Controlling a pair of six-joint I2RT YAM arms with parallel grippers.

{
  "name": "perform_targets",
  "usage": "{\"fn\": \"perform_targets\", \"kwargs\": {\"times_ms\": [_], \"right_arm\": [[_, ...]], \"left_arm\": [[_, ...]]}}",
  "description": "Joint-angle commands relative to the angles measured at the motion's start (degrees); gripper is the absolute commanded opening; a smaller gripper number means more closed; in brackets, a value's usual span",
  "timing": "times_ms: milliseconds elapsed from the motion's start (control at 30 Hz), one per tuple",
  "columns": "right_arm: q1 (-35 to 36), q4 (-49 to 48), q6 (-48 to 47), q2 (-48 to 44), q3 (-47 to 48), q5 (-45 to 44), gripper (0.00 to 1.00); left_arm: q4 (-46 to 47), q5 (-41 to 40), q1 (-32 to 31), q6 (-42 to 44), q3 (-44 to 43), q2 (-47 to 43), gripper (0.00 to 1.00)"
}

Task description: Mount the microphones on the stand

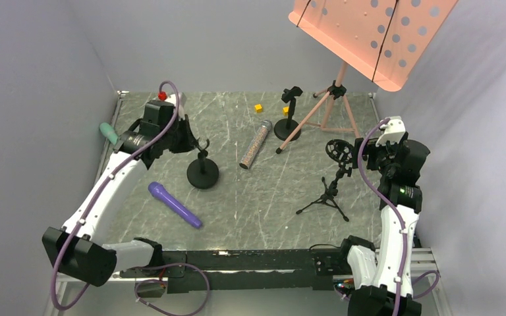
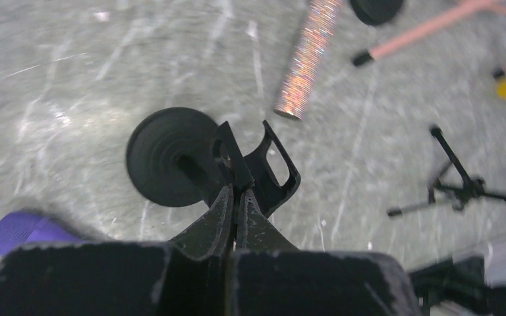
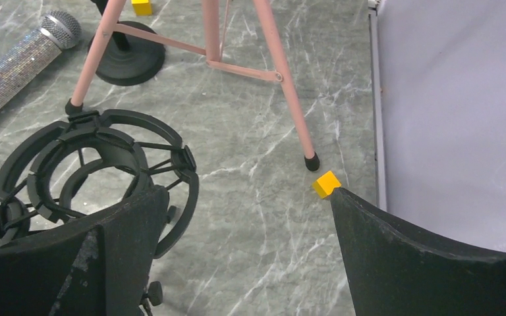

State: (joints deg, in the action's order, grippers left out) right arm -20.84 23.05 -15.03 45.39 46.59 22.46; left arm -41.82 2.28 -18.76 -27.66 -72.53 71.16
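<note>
Left tool (image 2: 237,195) is pinching shut on the stand's (image 2: 165,158) clip (image 2: 275,164), probably to steady it. Right tool (image 3: 237,204) is hanging wide open, holding nothing. No mic is clipped in yet: the purple mic (image 1: 174,205) is lying just near-side of the stand, the glitter mic (image 1: 255,145) to its right, and the teal mic (image 1: 109,133) off to its left.

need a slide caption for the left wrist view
Left gripper pinching the clip of the round-base stand, glittery microphone lying beyond.
</note>
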Motion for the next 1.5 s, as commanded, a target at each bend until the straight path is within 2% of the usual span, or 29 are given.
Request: {"fn": "perform_targets", "kwargs": {"times_ms": [0, 133, 400, 500, 600, 833, 1033, 1267, 1367, 1467], "right_arm": [[-0.11, 9.7, -5.45, 1.61, 2.27, -4.19, 1.0], [-0.8, 13.55, -8.26, 2.53, 5.55, -6.78, 1.0], [-1.13, 18.39, -9.51, 2.47, 13.1, -7.27, 1.0], [-1.14, 20.73, -10.51, 3.88, 14.5, -2.85, 1.0], [-1.18, 24.95, -13.92, 4.79, 15.17, 6.41, 1.0], [-1.13, 24.54, -13.59, 0.33, 17.24, 16.87, 1.0], [-1.05, 31.27, -17.8, 2.12, 20.84, 28.44, 1.0], [-0.37, 36.18, -24.5, 1.77, 22.91, 35.87, 0.99], [2.23, 39.16, -27.56, 3.48, 24.26, 39.77, 0.99], [7.04, 38.23, -27.24, 4.53, 24.34, 39.92, 0.99]], "left_arm": [[7.67, 21.17, -0.72, 9.96, 0.33, -3.62, 0.0], [9.11, 25.18, -4.54, 11.7, 0.38, -2.74, 0.0], [8.7, 27.06, -10.64, 15.17, -0.21, 0.93, 0.0], [8.0, 27.02, -11.87, 16.0, -0.12, 1.64, 0.0], [7.85, 27.1, -12.9, 16.19, 0.21, 1.88, 0.0], [7.1, 28.19, -15.5, 18.36, 0.05, 2.35, 0.0], [0.1, 30.2, -15.82, 24.26, -3.46, 5.38, 0.0], [-4.94, 33.25, -15.94, 26.96, -7.78, 8.98, 0.0], [-5.88, 34.11, -16.21, 26.96, -10.06, 10.67, 0.0], [-6.15, 34.47, -16.86, 26.96, -11.51, 11.93, 0.0]]}}
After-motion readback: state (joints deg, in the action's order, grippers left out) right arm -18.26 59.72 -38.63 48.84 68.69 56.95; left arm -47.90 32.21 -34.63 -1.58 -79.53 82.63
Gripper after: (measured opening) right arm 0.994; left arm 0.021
